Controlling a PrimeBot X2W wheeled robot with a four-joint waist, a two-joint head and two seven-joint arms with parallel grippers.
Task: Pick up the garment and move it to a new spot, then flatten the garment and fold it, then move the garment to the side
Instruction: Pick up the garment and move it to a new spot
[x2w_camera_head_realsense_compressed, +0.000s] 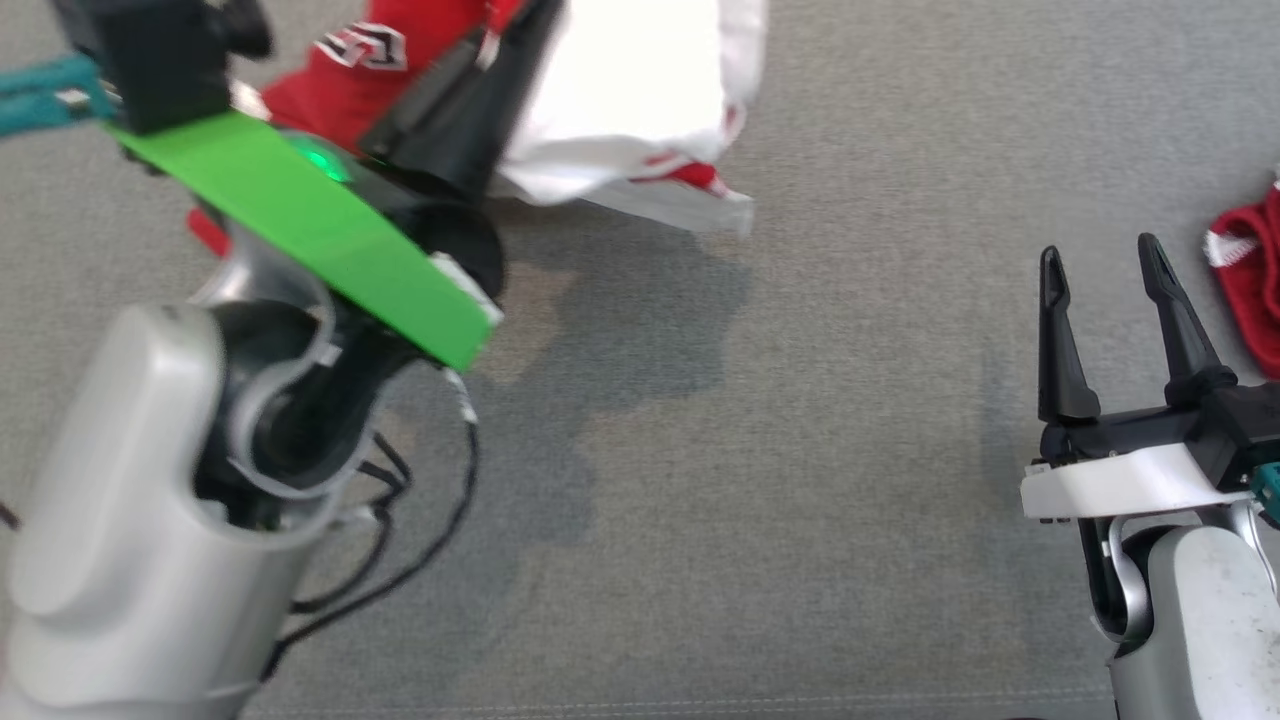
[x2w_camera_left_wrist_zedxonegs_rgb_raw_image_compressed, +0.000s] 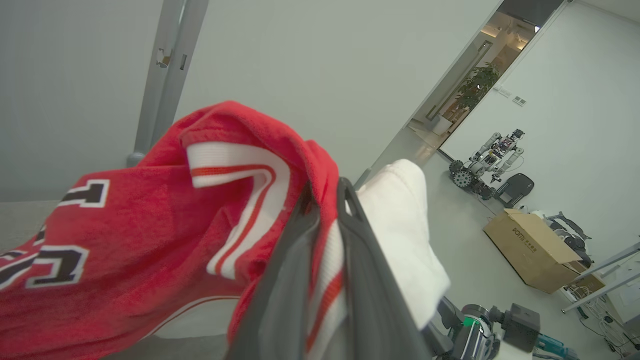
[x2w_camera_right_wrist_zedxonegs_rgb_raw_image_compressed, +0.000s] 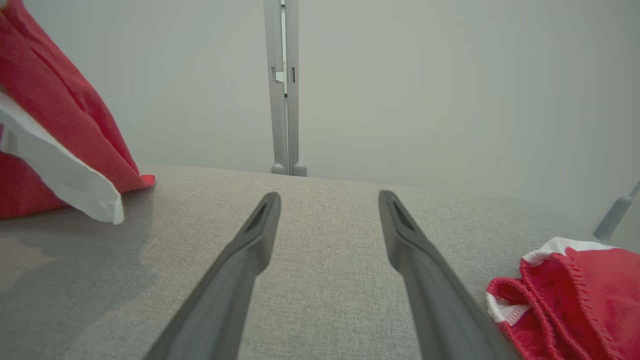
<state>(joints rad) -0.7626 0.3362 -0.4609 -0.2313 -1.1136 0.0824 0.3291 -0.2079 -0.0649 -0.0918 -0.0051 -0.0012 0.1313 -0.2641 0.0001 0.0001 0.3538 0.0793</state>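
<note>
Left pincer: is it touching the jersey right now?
Touching. The left wrist view shows the left pincer shut on a striped fold of the jersey, with red and white cloth squeezed between the jaws.

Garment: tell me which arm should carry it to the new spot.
Left. The left end effector is shut on the garment, holding it up. The right end effector stands open over the grey surface, apart from the garment, beside a smaller red piece.
</note>
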